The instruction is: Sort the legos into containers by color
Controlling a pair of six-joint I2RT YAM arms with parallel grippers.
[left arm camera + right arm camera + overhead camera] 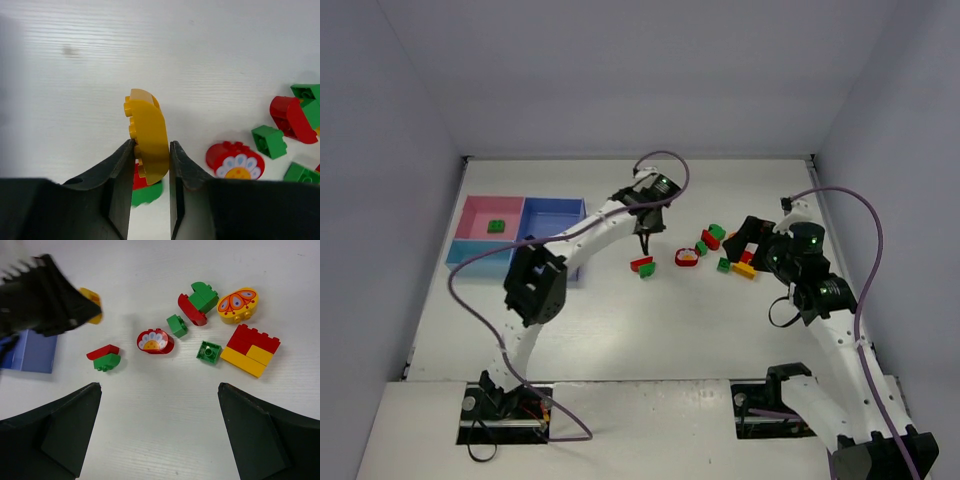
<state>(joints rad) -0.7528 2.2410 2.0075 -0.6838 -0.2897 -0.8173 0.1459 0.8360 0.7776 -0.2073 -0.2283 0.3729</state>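
Bright, even, cool-white light from above fills all three views. Shadows on the white table (620,320) are soft and faint. The overhead view is sharp. In the right wrist view, the left gripper (80,307) looks smeared, with jagged edges.

A: Which bricks carry a pattern?
B: The red rounded plastic brick (155,341) shows a white-petalled flower with a yellow centre. The yellow oval plastic brick (238,304) bears an orange-and-red butterfly.
A: And the others?
B: Plain. The yellow rounded plastic brick (150,135) sits in the black left gripper (151,147). The shallow pink plastic tray (475,212) holds a green square plastic brick (496,226).
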